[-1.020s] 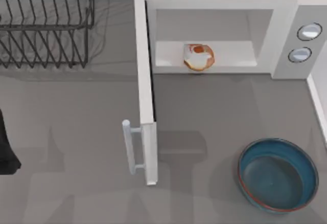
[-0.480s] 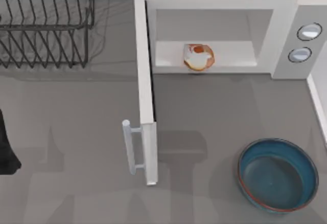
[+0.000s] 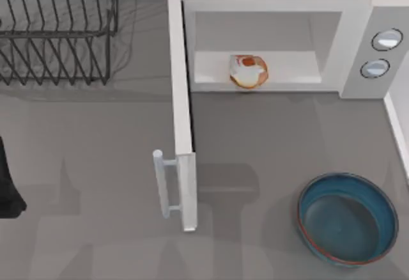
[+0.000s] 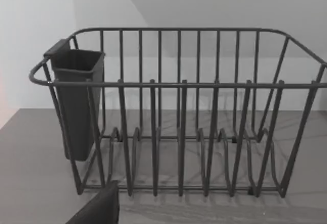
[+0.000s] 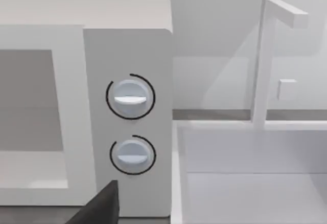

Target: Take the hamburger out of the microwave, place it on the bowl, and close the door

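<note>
You are working over a plain grey surface (image 3: pixel 96 165) with a pale wall behind it. At the top view's left edge a dark piece of your left arm (image 3: pixel 7 184) sits parked; its end effector (image 4: pixel 99 208) shows as one dark corner in the left wrist view, so you cannot tell its state. Beyond it stands a dark wire dish rack (image 4: pixel 179 121) with a cutlery cup (image 4: pixel 76 101). Your right end effector (image 5: pixel 99 206) is likewise a cut-off dark corner, its state unreadable, facing the microwave (image 5: pixel 127 55) and its two dials (image 5: pixel 130 97). The door (image 3: pixel 182 120) stands swung open. The hamburger (image 3: pixel 248 70) rests inside the cavity, well apart from the bowl (image 3: pixel 348 218), which the top view shows whole.
</note>
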